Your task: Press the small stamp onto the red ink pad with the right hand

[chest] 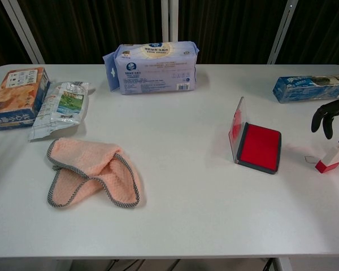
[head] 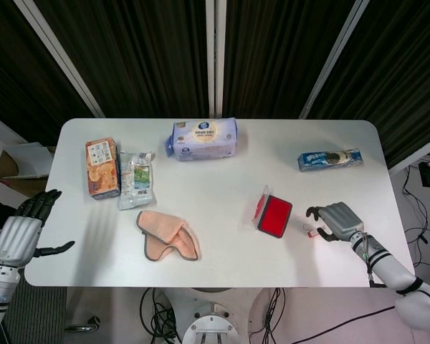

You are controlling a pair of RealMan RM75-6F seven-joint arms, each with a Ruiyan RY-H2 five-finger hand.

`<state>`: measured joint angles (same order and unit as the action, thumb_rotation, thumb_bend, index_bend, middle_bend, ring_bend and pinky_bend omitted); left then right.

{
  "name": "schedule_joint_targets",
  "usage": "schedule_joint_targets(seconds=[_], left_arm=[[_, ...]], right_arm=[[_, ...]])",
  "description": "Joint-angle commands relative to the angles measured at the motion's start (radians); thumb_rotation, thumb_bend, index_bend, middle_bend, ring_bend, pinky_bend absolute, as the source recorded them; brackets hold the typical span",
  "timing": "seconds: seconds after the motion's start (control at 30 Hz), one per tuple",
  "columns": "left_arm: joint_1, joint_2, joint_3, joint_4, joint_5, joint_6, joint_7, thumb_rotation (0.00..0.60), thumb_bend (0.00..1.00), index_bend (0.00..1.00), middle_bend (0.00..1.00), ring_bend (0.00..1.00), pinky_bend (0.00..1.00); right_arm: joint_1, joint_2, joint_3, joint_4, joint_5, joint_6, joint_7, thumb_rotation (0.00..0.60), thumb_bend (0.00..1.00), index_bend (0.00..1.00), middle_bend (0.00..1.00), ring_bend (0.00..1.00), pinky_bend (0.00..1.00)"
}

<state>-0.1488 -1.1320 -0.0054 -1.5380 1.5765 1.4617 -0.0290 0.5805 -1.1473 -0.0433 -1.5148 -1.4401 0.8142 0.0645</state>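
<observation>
The red ink pad (head: 275,216) (chest: 260,147) lies open right of the table's middle, with its clear lid (chest: 235,127) standing up on its left side. The small white stamp with a red base (chest: 329,160) (head: 313,232) is right of the pad, base on the table, leaning to the right. My right hand (head: 337,221) (chest: 333,116) is at the stamp, fingers curled above it and the thumb against its upper end. The frame edge hides whether it grips the stamp. My left hand (head: 18,233) hangs open off the table's left edge.
A tissue pack (head: 204,139) lies at the back middle, and a blue biscuit pack (head: 330,159) at the back right. An orange box (head: 102,167) and a green pouch (head: 136,179) sit at the left. A peach cloth (head: 168,235) lies front left of the pad.
</observation>
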Motion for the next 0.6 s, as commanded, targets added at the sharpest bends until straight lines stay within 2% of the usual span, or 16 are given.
schedule_joint_targets(seconds=[0.03, 0.1, 0.13, 0.17, 0.2, 0.27, 0.3, 0.33, 0.43, 0.6], left_arm=[[0.001, 0.001, 0.000, 0.000, 0.000, 0.001, 0.000, 0.403, 0.03, 0.01, 0.07, 0.08, 0.17], [0.002, 0.000, 0.000, 0.001, -0.001, 0.002, -0.002, 0.407, 0.03, 0.01, 0.07, 0.08, 0.17], [0.002, -0.001, 0.000, 0.003, -0.001, 0.002, -0.004, 0.406, 0.03, 0.01, 0.07, 0.08, 0.17], [0.003, -0.002, 0.000, 0.004, -0.001, 0.003, -0.005, 0.405, 0.03, 0.01, 0.07, 0.08, 0.17], [0.003, -0.004, -0.001, 0.006, -0.001, 0.005, -0.008, 0.404, 0.03, 0.01, 0.07, 0.08, 0.17], [0.004, -0.008, -0.002, 0.010, 0.000, 0.008, -0.011, 0.404, 0.03, 0.01, 0.07, 0.08, 0.17], [0.004, -0.011, -0.002, 0.011, 0.001, 0.011, -0.010, 0.405, 0.03, 0.01, 0.07, 0.08, 0.17], [0.005, -0.012, -0.003, 0.010, 0.003, 0.013, -0.008, 0.405, 0.03, 0.01, 0.07, 0.08, 0.17], [0.004, -0.007, -0.005, 0.001, 0.010, 0.021, 0.004, 0.398, 0.03, 0.01, 0.07, 0.08, 0.17], [0.005, 0.007, -0.009, -0.017, 0.004, 0.024, 0.028, 0.400, 0.03, 0.01, 0.07, 0.08, 0.17]], right_arm=[[-0.036, 0.038, 0.006, -0.047, -0.044, 0.102, 0.011, 0.600, 0.36, 0.30, 0.37, 0.78, 0.99], [-0.084, 0.051, 0.013, -0.060, -0.084, 0.225, 0.025, 0.600, 0.35, 0.30, 0.37, 0.77, 0.99], [-0.111, 0.049, 0.016, -0.049, -0.104, 0.290, 0.010, 0.600, 0.33, 0.29, 0.36, 0.73, 0.97], [-0.141, 0.038, 0.018, -0.023, -0.123, 0.360, -0.028, 0.600, 0.30, 0.23, 0.33, 0.62, 0.90], [-0.184, 0.015, 0.021, 0.016, -0.131, 0.443, -0.097, 0.600, 0.27, 0.16, 0.27, 0.46, 0.75], [-0.248, -0.025, 0.034, 0.058, -0.106, 0.544, -0.214, 0.600, 0.18, 0.03, 0.08, 0.11, 0.25], [-0.298, -0.058, 0.046, 0.081, -0.087, 0.626, -0.267, 0.600, 0.14, 0.00, 0.01, 0.01, 0.06], [-0.328, -0.082, 0.052, 0.094, -0.080, 0.677, -0.267, 0.600, 0.12, 0.00, 0.00, 0.00, 0.00], [-0.401, -0.121, 0.061, 0.124, -0.049, 0.766, -0.234, 0.600, 0.10, 0.00, 0.00, 0.00, 0.00], [-0.442, -0.119, 0.071, 0.109, -0.003, 0.764, -0.180, 0.600, 0.10, 0.00, 0.00, 0.00, 0.00]])
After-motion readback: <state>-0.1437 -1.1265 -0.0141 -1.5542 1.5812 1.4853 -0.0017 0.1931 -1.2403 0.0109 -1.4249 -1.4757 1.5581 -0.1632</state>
